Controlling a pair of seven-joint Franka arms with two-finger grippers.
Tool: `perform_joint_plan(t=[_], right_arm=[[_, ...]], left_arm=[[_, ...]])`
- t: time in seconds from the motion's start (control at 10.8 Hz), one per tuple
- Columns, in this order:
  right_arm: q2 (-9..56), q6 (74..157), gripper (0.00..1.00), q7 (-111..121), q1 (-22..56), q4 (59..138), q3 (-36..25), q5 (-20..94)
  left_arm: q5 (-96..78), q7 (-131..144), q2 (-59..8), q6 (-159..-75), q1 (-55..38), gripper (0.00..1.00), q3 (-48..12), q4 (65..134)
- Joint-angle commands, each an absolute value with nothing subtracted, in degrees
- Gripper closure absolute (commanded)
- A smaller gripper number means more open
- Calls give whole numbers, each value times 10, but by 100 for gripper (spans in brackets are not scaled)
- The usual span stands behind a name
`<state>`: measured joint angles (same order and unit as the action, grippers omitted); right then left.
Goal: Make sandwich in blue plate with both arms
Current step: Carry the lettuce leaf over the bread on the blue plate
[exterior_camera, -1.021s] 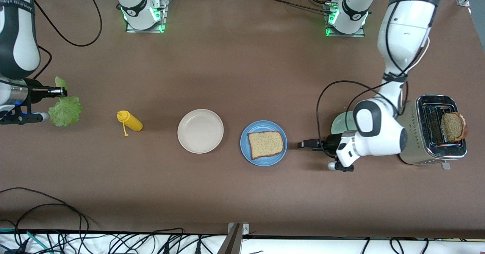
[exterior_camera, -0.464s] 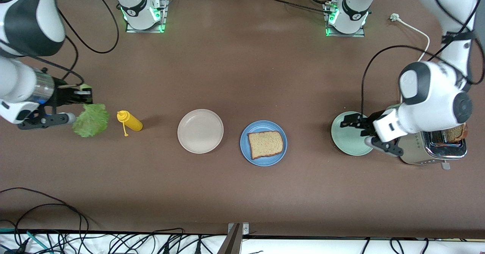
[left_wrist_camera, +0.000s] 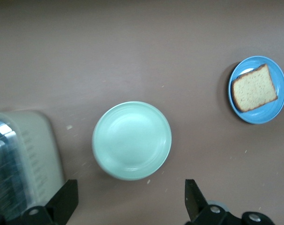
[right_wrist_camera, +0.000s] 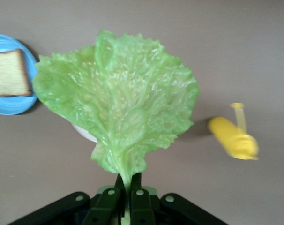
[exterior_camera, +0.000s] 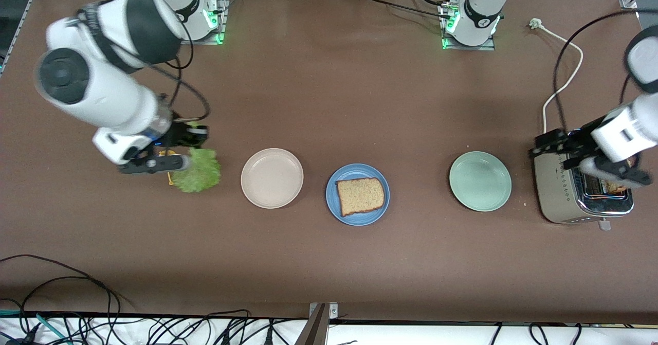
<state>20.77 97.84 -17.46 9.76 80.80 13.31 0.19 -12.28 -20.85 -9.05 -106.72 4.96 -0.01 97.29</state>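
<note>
The right gripper (right_wrist_camera: 129,194) pinches the stem of a ruffled green lettuce leaf (exterior_camera: 198,177), which fans away from the fingers over the yellow squeeze bottle (right_wrist_camera: 233,138). The left gripper (exterior_camera: 550,142) hangs open over the steel toaster (exterior_camera: 563,193). A brown bread slice (exterior_camera: 361,196) lies flat on the round blue plate (exterior_camera: 334,203), between beige (exterior_camera: 272,178) and pale green (exterior_camera: 480,181) plates.

A round beige-white plate (exterior_camera: 272,178) and a round pale green plate (exterior_camera: 480,181) lie well apart on the brown surface (exterior_camera: 329,103). A shiny silver toaster (exterior_camera: 560,201) stands at the left arm's end, its white cord (exterior_camera: 560,85) trailing toward the bases. A yellow squeeze bottle (right_wrist_camera: 233,139) lies at the right arm's end.
</note>
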Motion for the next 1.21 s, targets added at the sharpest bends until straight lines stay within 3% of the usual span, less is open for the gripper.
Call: perform_joint_plan(t=[0.0,0.37,0.65,1.11], right_arm=[[241,1026,100,-214,177,788,130,-1],[306,1169,100,-299,258,784,129,-14],[374,1235,100,-313,309,750,127,-77],[471,1392,100,-311,342,736,126,-276]], left_arm=[[-65,-212,13,-1005,54,0,-6,1015],[-31,-142,53,-922,52,0,-4,991],[13,-57,44,-836,31,0,-6,921],[18,57,-13,-732,15,0,-4,812]])
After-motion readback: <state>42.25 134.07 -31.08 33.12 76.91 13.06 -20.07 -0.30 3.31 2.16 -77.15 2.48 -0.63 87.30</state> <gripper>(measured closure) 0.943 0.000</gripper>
